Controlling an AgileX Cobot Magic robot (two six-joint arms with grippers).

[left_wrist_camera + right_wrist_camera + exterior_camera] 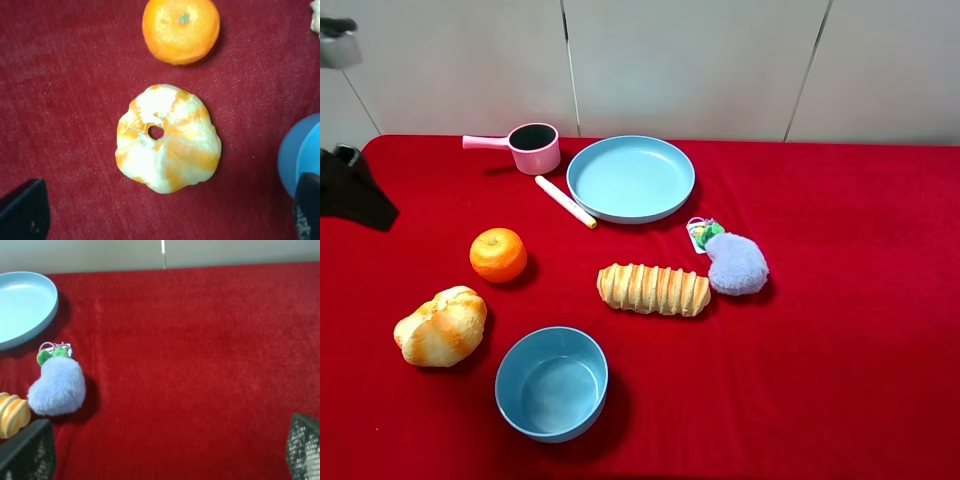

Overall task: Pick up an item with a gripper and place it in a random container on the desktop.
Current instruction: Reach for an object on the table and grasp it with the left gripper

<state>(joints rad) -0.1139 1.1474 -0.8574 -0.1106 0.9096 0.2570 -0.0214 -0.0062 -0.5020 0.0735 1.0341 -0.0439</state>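
Red cloth covers the tabletop, with the things laid out apart from one another. The mandarin sits on the left half, free, with nothing touching it. A bread roll lies near it toward the front, and a blue bowl is to the right of the roll. The wide light blue plate is at the back middle, well apart from the fruit. A pink saucepan stands just beside the plate, and a white stick lies between the plate and the mandarin.

Left wrist view: the left jaws are spread wide and hold nothing. The roll is centred below them, and the mandarin lies past it, unheld. Right wrist view: the right jaws are likewise parted and empty over bare cloth. A lilac plush eggplant, the plate's rim and the end of a ridged loaf lie off to one side.

Step in hand — the approach, as I read it; no pick is made yet. The left side looks better placed for the fruit.

The next move calls for bringing the left jaws off the roll and over the mandarin. They then descend with one jaw on each side of its widest part and close gently — the glossy round skin could slip or roll. After that, lift clear of the stick and carry to the plate.
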